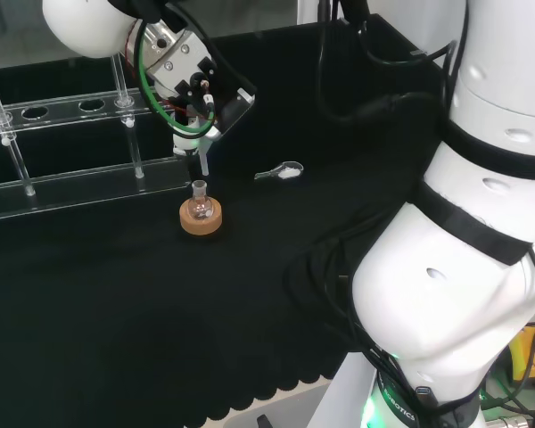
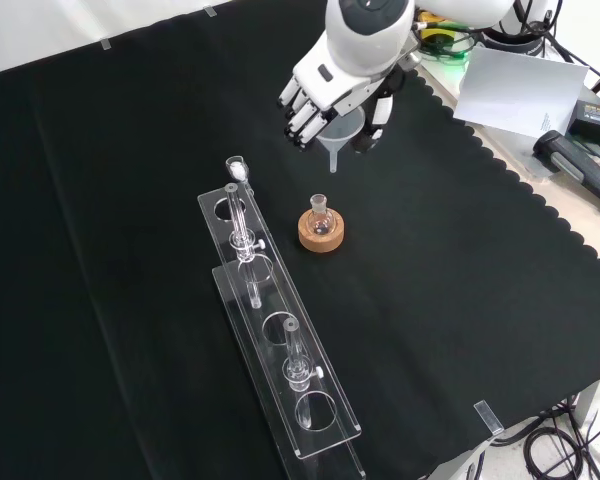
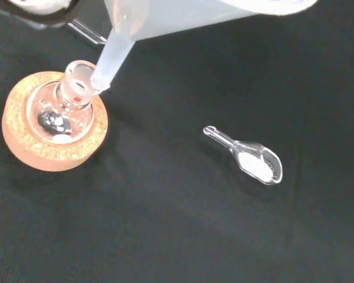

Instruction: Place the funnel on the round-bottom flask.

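A small clear round-bottom flask (image 1: 201, 206) (image 2: 320, 221) (image 3: 64, 112) stands upright on a cork ring stand (image 1: 201, 222) (image 2: 321, 237) (image 3: 47, 150) in the middle of the black cloth. The hand (image 1: 180, 62) (image 2: 315, 100) hangs above it, its fingers curled round a translucent funnel (image 1: 199, 143) (image 2: 341, 138) (image 3: 159, 17). The funnel's stem (image 1: 202, 164) (image 2: 333, 160) (image 3: 109, 62) points down, its tip just above the flask's neck and slightly beside the mouth in the wrist view.
A clear plastic test-tube rack (image 1: 62, 152) (image 2: 275, 330) with glass tubes stands left of the flask in both the head and front views. A small glass scoop with white powder (image 1: 282, 172) (image 3: 252, 158) lies on the cloth, right of the flask in the head view.
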Controlling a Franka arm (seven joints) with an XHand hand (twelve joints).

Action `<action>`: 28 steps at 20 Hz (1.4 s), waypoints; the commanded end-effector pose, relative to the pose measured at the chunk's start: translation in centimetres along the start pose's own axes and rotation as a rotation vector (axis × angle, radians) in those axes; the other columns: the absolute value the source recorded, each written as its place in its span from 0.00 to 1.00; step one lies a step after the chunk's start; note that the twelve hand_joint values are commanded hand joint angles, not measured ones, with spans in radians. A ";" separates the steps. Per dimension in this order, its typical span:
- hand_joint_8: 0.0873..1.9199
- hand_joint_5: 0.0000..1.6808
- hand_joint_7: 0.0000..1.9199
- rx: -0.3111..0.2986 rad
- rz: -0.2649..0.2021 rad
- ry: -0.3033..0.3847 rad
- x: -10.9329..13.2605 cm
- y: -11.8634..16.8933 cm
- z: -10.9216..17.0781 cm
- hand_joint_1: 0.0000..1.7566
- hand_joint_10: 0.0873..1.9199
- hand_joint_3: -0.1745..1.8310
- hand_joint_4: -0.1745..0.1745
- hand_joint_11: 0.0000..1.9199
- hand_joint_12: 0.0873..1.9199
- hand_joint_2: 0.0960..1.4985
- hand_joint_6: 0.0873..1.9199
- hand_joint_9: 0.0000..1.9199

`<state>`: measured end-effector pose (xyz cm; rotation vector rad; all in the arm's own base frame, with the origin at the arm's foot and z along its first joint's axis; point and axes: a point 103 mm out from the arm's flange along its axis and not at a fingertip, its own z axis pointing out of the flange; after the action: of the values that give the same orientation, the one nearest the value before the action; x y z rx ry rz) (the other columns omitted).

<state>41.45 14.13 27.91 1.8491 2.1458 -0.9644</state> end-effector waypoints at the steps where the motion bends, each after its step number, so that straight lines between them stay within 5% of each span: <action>1: 0.31 0.45 0.34 -0.023 -0.009 0.022 -0.2 2.6 0.3 0.51 0.08 0.40 0.37 0.46 0.53 0.43 0.36 0.66; 23: 0.31 0.45 0.34 -0.011 -0.004 0.017 1.2 4.3 2.2 0.51 0.07 0.40 0.36 0.47 0.52 0.43 0.36 0.67; 28: 0.31 0.45 0.34 -0.017 -0.015 0.038 -0.1 4.6 3.4 0.51 0.06 0.40 0.35 0.47 0.52 0.43 0.36 0.67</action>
<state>44.63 13.27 23.99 1.8673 2.1557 -0.9349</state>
